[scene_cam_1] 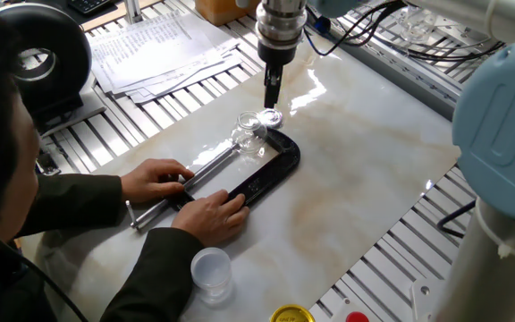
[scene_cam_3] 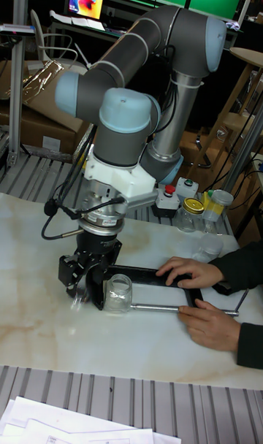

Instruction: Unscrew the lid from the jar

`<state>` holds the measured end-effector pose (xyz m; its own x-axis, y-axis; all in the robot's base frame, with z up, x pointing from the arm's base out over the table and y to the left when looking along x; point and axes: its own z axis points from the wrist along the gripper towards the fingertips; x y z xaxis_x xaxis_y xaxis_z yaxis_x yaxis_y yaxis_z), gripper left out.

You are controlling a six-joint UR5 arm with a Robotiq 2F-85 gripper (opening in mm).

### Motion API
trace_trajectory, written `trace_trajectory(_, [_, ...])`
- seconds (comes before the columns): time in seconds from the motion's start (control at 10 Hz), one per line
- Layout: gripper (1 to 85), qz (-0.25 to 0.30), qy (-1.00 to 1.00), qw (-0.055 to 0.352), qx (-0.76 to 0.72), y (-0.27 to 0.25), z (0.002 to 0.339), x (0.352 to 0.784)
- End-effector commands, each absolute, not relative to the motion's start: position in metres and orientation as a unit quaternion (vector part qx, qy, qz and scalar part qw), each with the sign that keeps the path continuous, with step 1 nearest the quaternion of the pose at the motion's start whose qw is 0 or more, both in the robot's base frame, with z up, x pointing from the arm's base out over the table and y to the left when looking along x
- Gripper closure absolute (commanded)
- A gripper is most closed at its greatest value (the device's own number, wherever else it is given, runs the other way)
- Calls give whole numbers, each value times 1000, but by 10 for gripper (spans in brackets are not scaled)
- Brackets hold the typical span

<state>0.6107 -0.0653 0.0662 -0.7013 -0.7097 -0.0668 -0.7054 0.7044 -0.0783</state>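
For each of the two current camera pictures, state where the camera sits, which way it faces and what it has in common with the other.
Fixed view: high behind the person's shoulder, looking down across the marble table at the gripper, jar, lid and black clamp.
Tall fixed view: above the opposite table edge, facing the whole arm and gripper.
Shared: the jar, clamp and the person's hands.
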Motion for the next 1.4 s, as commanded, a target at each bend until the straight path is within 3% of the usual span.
trace_trajectory(0.0, [173, -24, 920, 49, -388, -71, 57, 612])
trace_trajectory(0.1, [173, -15, 922, 44, -384, -67, 62, 608])
trace_trajectory(0.2, [307, -29, 926, 31, -375, -74, 83, 605])
trace_trajectory(0.3, [793, -86, 941, -1, -328, -100, 115, 600])
trace_trajectory(0.4, [843, -80, 946, -20, -313, -97, 137, 582])
trace_trajectory(0.6, [843, -31, 966, 12, -258, -69, 157, 578])
trace_trajectory(0.8, [843, -23, 972, 42, -229, -49, 182, 584])
trace_trajectory(1.3, [843, -15, 976, 62, -210, -38, 187, 594])
